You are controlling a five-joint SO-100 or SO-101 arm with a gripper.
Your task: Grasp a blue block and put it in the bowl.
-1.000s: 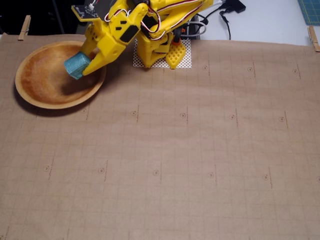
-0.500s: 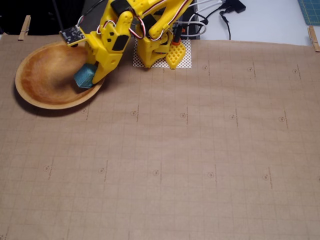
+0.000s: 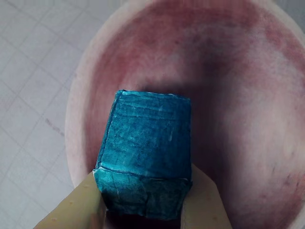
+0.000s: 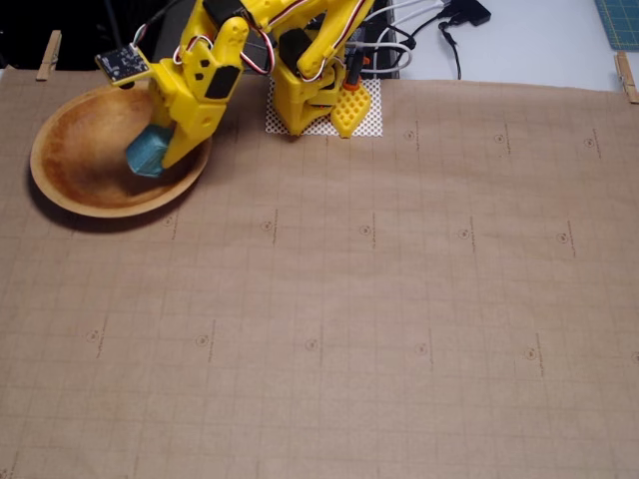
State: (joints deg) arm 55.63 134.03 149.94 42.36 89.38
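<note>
My yellow gripper (image 4: pixel 152 155) is shut on the blue block (image 4: pixel 145 152), holding it over the right inner side of the wooden bowl (image 4: pixel 60 150) at the table's far left in the fixed view. The wrist view shows the block (image 3: pixel 145 152) pinched between my two tan fingers (image 3: pixel 76 205), with the bowl (image 3: pixel 238 95) filling the background. Whether the block touches the bowl's floor I cannot tell.
The arm's yellow base (image 4: pixel 315 95) stands on a white mesh pad just right of the bowl. Brown gridded paper (image 4: pixel 379 299) covers the table, held by clothespins (image 4: pixel 48 55) at the back corners. Black cables (image 4: pixel 449 30) lie behind the base.
The gripper, still holding the block, has moved a little lower over the bowl, and the wrist has rotated.
</note>
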